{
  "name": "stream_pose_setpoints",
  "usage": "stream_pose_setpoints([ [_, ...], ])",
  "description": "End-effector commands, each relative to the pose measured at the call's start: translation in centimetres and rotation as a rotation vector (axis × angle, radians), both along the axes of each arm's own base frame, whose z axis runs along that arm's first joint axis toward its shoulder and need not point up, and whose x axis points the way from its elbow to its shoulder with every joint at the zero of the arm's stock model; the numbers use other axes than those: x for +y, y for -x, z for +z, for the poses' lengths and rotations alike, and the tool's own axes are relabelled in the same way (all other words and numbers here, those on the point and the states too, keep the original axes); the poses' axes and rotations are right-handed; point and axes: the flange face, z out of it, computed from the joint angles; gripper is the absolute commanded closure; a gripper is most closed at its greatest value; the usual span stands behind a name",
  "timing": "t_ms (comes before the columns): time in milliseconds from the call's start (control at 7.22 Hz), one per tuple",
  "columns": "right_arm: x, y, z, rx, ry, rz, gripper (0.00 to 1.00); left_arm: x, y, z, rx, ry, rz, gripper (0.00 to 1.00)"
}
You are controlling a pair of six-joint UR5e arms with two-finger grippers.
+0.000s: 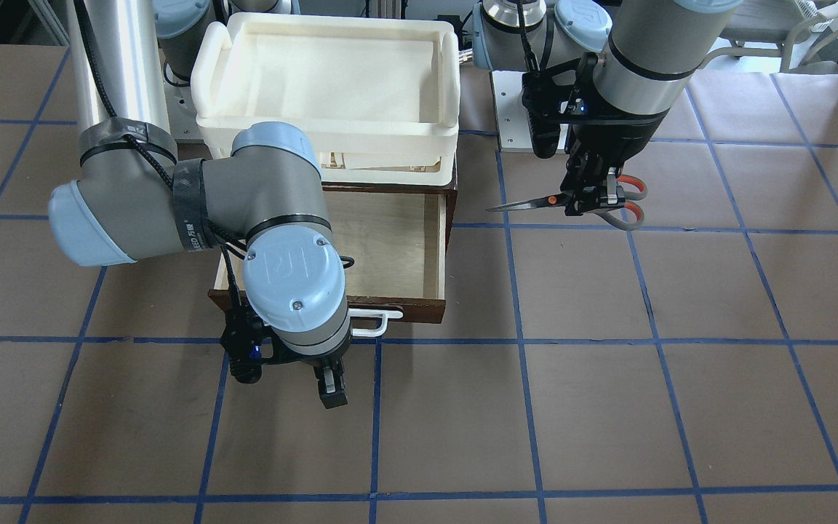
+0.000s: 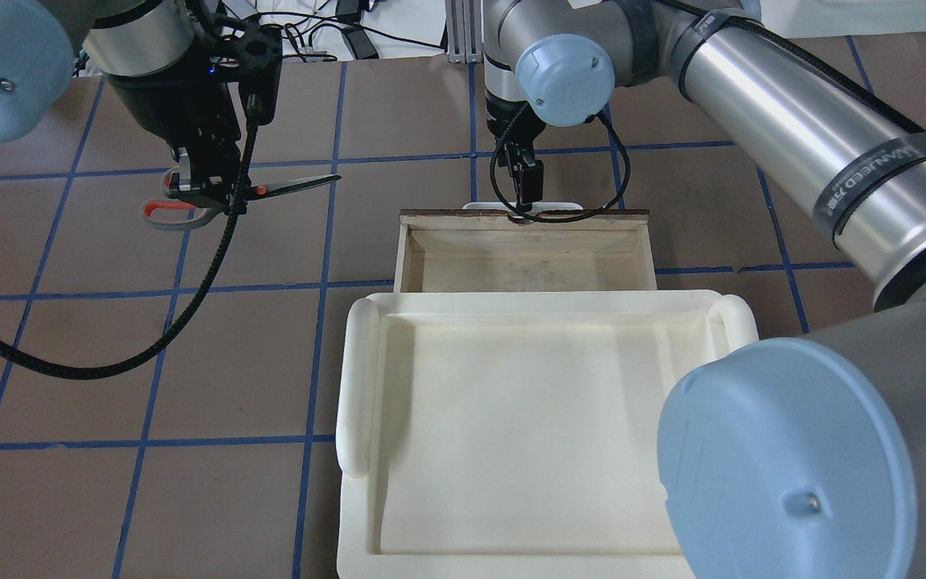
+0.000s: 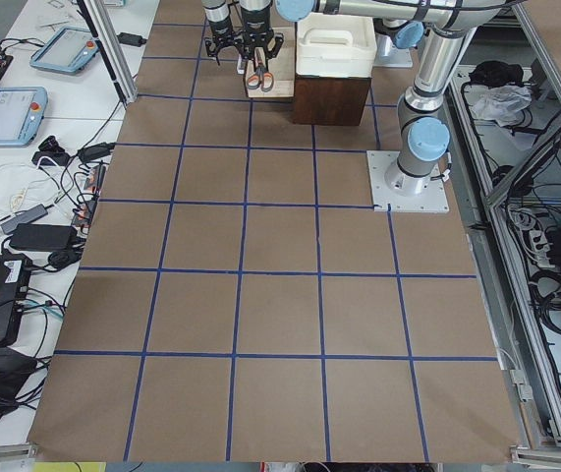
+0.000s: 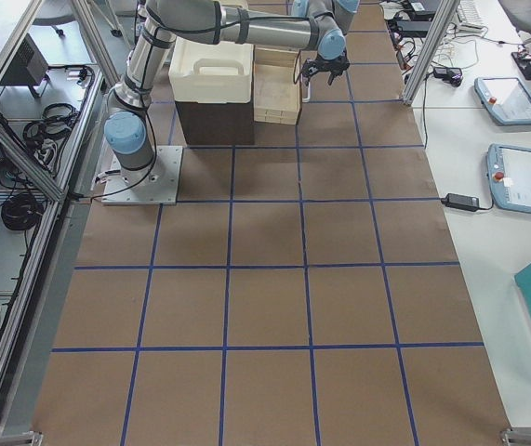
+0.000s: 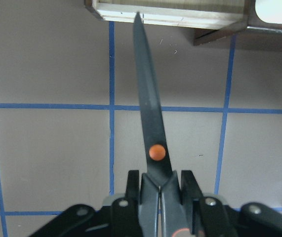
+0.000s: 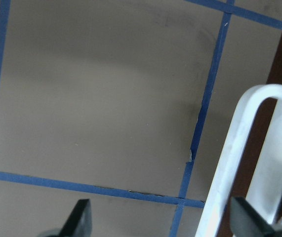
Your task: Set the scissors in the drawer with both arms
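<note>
The left arm's black two-finger gripper (image 1: 593,196) clamps the small grey-handled scissors with orange-lined loops (image 1: 552,199) just behind the orange pivot. It holds them level above the brown, blue-taped table (image 1: 608,407), well to the left of the dark brown wooden drawer with its pale plywood floor (image 2: 523,257). The dark blades are shut and point right, toward the drawer. The drawer stands pulled open beneath the white foam tray (image 2: 366,450). On its far side the right arm's gripper (image 2: 521,189) hangs at the white bar handle (image 6: 227,158) with its 2 fingers spread wide and nothing between them; whether it touches the handle cannot be told. The right arm's reach for the handle looks to be the step in hand. The carry to the drawer calls for keeping the blade tips above the drawer's left wall, centring the scissors over the bare plywood, lowering close to the floor before letting go, and keeping the right arm clear of the path
</note>
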Motion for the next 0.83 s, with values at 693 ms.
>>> stream_pose_setpoints([
  [693, 7.6, 9.6, 17.6, 0.047, 0.182, 0.773, 0.00, -0.8, 1.0, -1.5, 0.003, -0.022, 0.018, 0.97],
])
